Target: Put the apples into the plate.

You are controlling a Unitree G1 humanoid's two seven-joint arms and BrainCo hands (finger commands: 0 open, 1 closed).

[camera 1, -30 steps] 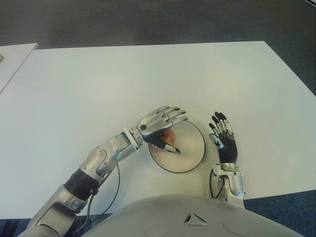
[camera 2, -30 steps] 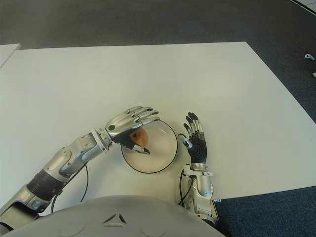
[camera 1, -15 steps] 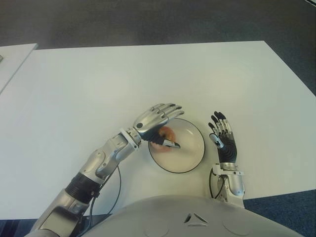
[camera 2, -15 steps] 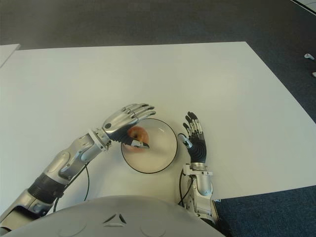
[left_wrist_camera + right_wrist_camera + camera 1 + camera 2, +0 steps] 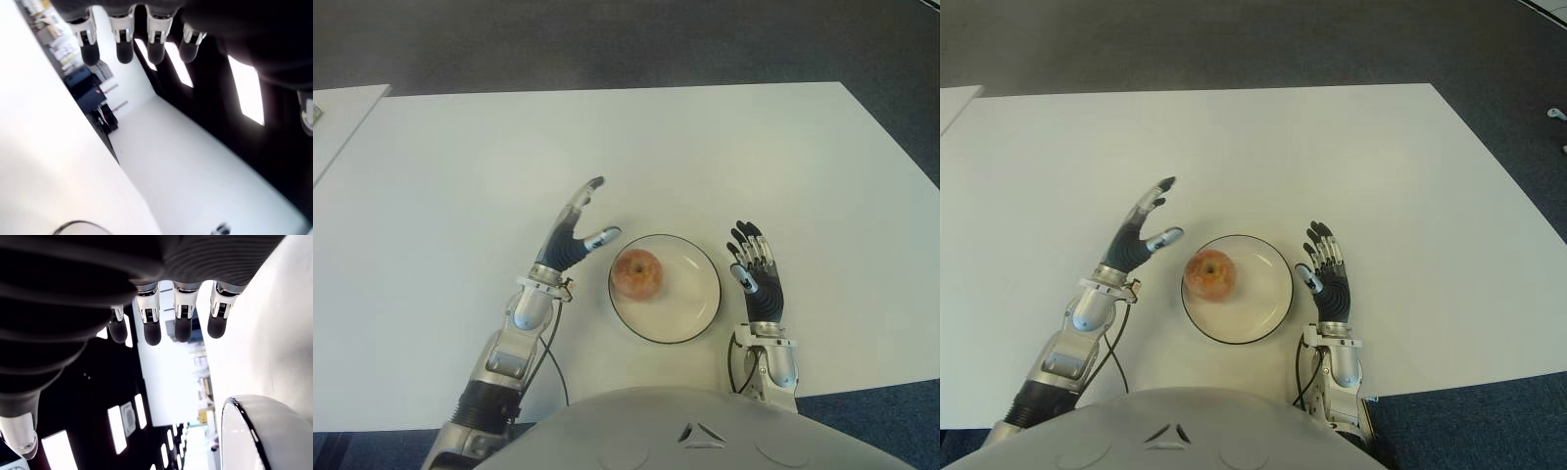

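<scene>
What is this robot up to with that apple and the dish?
The apple lies in the white plate on the white table, near the plate's left edge. Neither hand holds anything. The left hand shows just left of the plate with its fingers spread open, clear of the apple. The right hand shows just right of the plate, open too. No other apple is in view.

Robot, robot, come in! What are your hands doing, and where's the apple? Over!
Left hand open, left of plate, holding nothing. Right hand open, right of plate. Apple sitting in plate. Nothing in the way.
</scene>
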